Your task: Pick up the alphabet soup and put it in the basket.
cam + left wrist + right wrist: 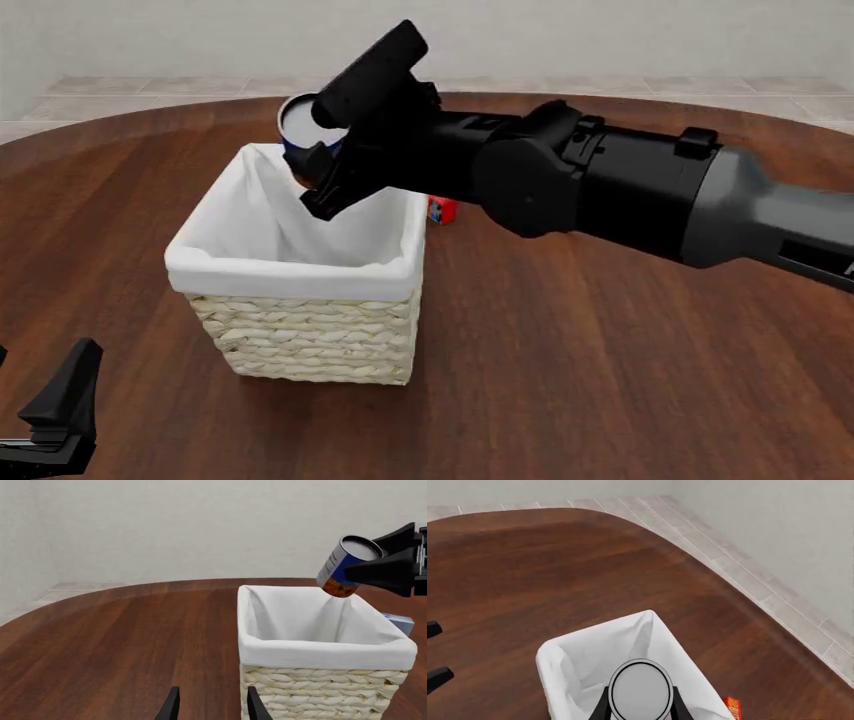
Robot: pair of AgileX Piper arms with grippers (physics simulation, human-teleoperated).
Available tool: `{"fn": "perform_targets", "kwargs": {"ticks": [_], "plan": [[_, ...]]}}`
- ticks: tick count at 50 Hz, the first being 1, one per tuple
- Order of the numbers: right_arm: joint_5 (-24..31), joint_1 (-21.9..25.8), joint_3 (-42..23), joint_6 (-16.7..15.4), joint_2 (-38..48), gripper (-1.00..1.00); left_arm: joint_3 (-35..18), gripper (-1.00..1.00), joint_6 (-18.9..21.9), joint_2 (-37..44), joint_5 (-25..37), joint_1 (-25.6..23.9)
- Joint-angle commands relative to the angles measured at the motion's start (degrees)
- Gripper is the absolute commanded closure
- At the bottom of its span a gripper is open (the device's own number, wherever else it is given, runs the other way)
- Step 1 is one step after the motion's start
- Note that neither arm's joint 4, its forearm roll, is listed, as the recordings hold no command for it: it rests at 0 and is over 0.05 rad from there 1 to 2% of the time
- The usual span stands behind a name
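The right fingers (390, 570) are clamped on the can (347, 566), one on each side of its body, holding it in the air above the far rim of the basket (320, 650). The can is tilted: its long axis leans, pale top up and toward the near side, orange-red bottom down toward the white lining. The left fingers (210, 706) hang parted and bare, low over the bench (574, 380) beside the basket. A red box (442, 210) lies just behind the basket.

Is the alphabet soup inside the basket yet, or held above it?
Held above it: the alphabet soup hangs tilted in the right gripper over the basket rim.
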Motion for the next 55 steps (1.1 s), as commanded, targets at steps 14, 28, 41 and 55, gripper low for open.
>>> {"fn": "perform_targets", "kwargs": {"ticks": [14,28,41,55], "plan": [[0.53,-0.74,-1.87,1.22,1.31,1.0,0.0,-1.0,-0.01,0.01,0.0,0.0],[0.7,-0.98,-2.62,1.33,2.38,1.0,0.0,-1.0,0.0,0.0,0.0,0.0],[1.43,-1.13,-4.11,1.65,4.08,1.0,0.0,-1.0,0.0,0.01,0.0,-0.01],[1.3,-1.23,-4.71,2.12,5.42,1.0,0.0,-1.0,0.0,0.0,0.0,0.0]]}}
